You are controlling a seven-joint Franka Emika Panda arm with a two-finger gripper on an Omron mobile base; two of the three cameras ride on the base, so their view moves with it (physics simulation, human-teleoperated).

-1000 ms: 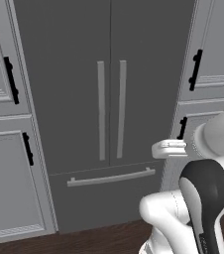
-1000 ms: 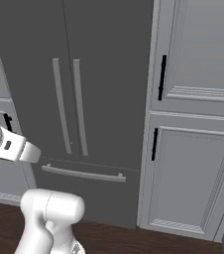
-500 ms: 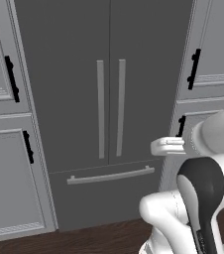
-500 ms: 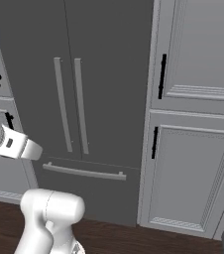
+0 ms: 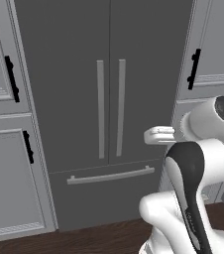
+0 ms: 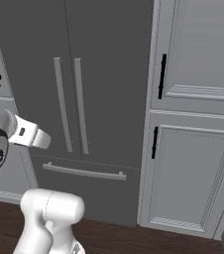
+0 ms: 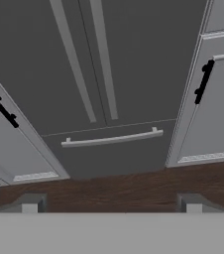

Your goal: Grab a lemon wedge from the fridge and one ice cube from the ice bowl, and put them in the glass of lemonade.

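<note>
Fridge doors stand shut in the left base view, straight ahead between light grey cabinets. From the right base view, its bar handles sit left of centre. Along the hand view, the gripper fingers are spread wide apart, empty, above the dark wood floor.

white rounded arm, dark joints

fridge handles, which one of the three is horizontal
The drawer handle along the fridge bottom; the two door handles above it stand vertical, side by side.
</note>
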